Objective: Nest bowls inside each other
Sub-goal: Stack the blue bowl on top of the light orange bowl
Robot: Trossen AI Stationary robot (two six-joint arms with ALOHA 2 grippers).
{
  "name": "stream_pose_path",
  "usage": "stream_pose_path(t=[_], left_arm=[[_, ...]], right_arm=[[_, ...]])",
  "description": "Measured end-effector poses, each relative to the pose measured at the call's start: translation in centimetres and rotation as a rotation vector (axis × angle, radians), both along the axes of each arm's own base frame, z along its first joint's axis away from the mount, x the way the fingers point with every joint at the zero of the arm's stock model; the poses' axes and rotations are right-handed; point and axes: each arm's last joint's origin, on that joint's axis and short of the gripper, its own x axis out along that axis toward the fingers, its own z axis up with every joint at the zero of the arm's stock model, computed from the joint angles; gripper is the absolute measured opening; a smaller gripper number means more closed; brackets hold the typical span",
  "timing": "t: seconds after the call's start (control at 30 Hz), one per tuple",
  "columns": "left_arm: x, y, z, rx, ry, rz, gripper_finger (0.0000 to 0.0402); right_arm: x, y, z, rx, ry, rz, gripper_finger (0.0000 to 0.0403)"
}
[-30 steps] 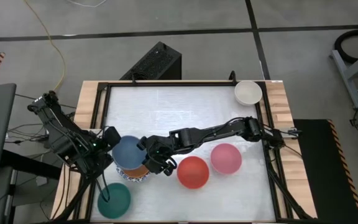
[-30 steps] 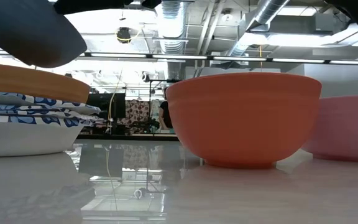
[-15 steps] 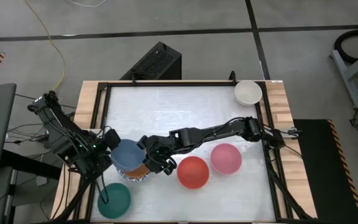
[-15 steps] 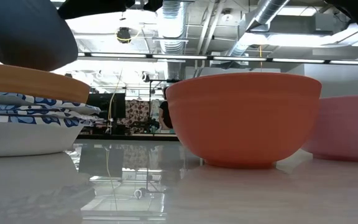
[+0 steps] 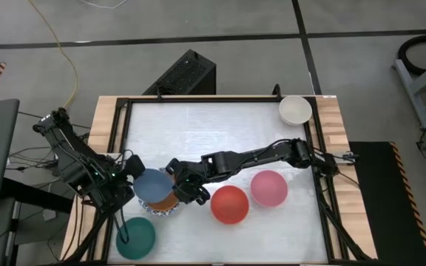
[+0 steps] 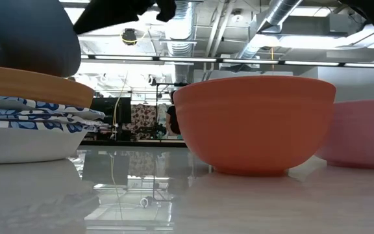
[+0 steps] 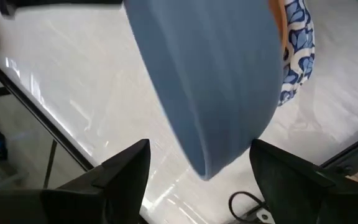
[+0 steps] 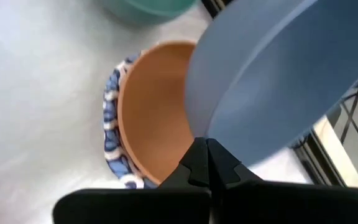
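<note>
While my left gripper (image 7: 194, 163) stands released, its two fingers spread to either side of the blue bowl (image 5: 152, 184) without touching it, my right gripper (image 8: 208, 163) is clenched on that bowl's rim, fingers pressed tight together over the edge. The blue bowl hangs tilted above the stack at the near left of the table (image 5: 220, 133), and from table height it shows just above the orange bowl (image 6: 34, 85); I cannot tell whether the two touch. The orange bowl sits nested on top of the white bowls with blue patterned rims (image 6: 31, 127), which rest on the table. My left arm reaches in from the left edge, my right arm stretches across from the right side, and the two grippers meet at the blue bowl from opposite sides.

The green bowl (image 5: 136, 238) sits on the table's near left corner, just beside the stack. The red bowl (image 5: 230, 204) stands to the right of the stack, with the pink bowl (image 5: 269, 188) just beside it farther right. The cream bowl (image 5: 295, 110) is well apart from the rest, at the far right corner.
</note>
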Motion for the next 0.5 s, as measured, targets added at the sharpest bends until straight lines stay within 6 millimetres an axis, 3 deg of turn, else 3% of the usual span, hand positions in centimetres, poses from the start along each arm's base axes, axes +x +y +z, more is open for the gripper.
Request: stream_pose_path(t=[0.3,0.5], left_arm=[[0.28,-0.26,0.05,-0.02,-0.03,-0.001,0.0263],[0.58,-0.59,-0.31,0.005,-0.007,-0.019,0.0263]], right_arm=[[-0.27,0.22,-0.25,-0.018,0.033,-0.002,0.0],[-0.41,0.74,-0.26,-0.132,0.019,-0.017,0.0]])
